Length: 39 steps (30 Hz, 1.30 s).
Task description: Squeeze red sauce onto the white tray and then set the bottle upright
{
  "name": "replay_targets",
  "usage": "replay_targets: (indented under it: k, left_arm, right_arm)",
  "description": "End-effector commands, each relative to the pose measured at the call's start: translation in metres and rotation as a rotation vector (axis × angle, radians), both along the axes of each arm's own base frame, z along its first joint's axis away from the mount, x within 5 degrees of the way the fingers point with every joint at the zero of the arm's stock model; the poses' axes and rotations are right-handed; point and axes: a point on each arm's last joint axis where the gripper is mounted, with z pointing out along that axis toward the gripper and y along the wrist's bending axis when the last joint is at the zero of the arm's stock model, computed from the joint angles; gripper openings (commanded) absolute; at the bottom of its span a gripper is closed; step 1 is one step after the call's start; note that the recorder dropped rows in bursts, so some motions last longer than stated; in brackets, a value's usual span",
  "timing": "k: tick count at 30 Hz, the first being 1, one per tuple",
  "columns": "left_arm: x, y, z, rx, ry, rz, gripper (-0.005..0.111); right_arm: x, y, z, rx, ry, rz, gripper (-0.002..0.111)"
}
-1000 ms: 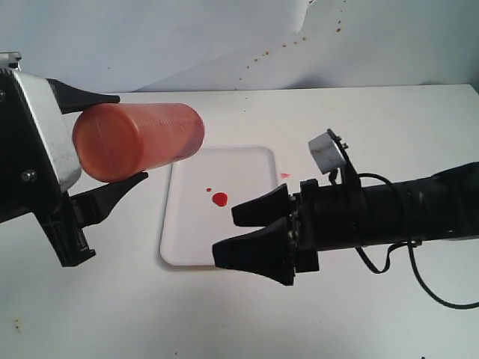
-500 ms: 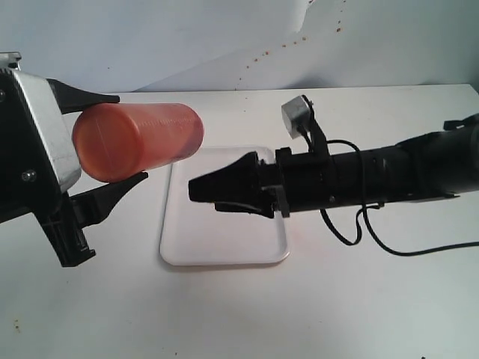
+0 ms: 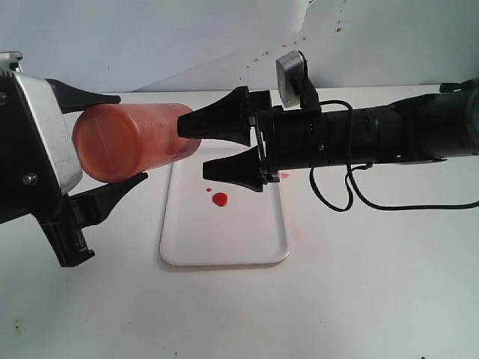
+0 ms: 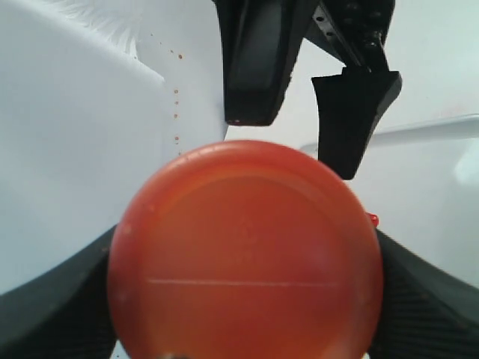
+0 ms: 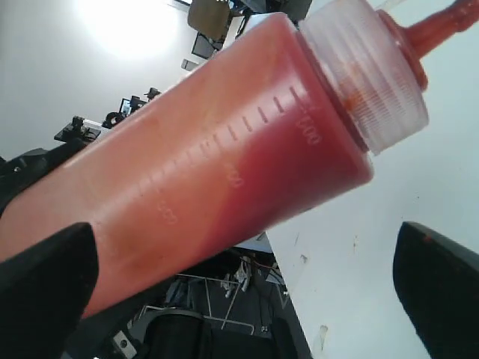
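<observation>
R wrist view only: pale collar (image 5: 367, 75), red nozzle (image 5: 441, 22), vol. marks. In ext. view, that end hidden behind right gripper (image 3: 193, 151). Clamped on bottle (image 3: 138, 142) by left gripper (image 3: 129, 138), mid-air, left of white tray (image 3: 224, 239). R fingers wide apart, straddling nozzle end; contact unclear. Long axis approx. horizontal, nozzle toward R arm, base toward L wrist cam. Drops of red sauce (image 3: 219, 199) on tray.

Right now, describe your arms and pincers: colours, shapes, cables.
The left pincer has pointed black fingers on a silver metal housing with screws. The right pincer has tapered matte-black fingers on a black tubular arm, carrying a small grey box and a looping black cable.
</observation>
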Motion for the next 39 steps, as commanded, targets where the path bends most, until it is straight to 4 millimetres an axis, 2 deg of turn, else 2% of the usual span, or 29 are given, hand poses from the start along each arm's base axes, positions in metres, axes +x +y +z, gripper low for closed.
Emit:
replay_targets:
  k: [1,3,7,11,13,16,19,25,28,32,33,35,39]
  left_arm:
    - [0.000,0.002,0.008,0.004,-0.039,0.003,0.000]
    - [0.000,0.002,0.008,0.004,-0.039,0.003,0.000]
    - [0.000,0.002,0.008,0.004,-0.039,0.003,0.000]
    - [0.000,0.001,0.008,0.007,-0.042,0.001,0.000]
    - [0.000,0.001,0.008,0.009,-0.043,0.000,0.000]
    - [0.000,0.001,0.010,0.006,-0.048,0.000,0.000]
    - [0.001,0.001,0.014,-0.003,-0.059,0.001,0.000]
    - [0.002,0.000,0.015,-0.005,-0.060,0.001,0.000]
    - [0.001,0.000,0.015,-0.006,-0.059,-0.002,0.000]
    - [0.001,0.000,0.015,-0.007,-0.058,-0.002,0.000]
    - [0.001,0.000,0.015,-0.009,-0.057,-0.001,0.000]
    - [0.001,0.000,0.015,-0.013,-0.053,-0.004,0.000]
    - [0.001,-0.001,0.015,-0.015,-0.051,-0.011,0.000]
  right_arm:
    - [0.000,0.000,0.005,0.013,-0.026,0.006,0.098]
    - [0.000,-0.004,0.017,0.020,-0.143,0.006,0.098]
    - [0.000,-0.035,0.061,0.024,-0.503,-0.056,0.098]
    - [-0.021,-0.042,0.078,-0.095,-0.862,0.108,0.098]
    - [-0.028,-0.039,0.081,-0.237,-1.017,0.163,0.098]
    - [-0.021,-0.033,0.078,-0.525,-1.137,0.094,0.098]
    - [-0.020,-0.017,0.071,-0.671,-1.234,0.098,0.098]
    - [-0.036,0.021,0.068,-0.755,-1.535,0.212,0.098]
    - [-0.042,0.036,0.070,-0.836,-1.660,0.205,0.098]
    - [-0.051,0.053,0.066,-0.872,-1.712,0.221,0.098]
    - [-0.050,0.060,0.059,-0.945,-1.739,0.204,0.098]
    - [-0.044,0.065,0.046,-1.025,-1.738,0.190,0.098]
    - [-0.041,0.067,0.035,-1.055,-1.743,0.221,0.098]
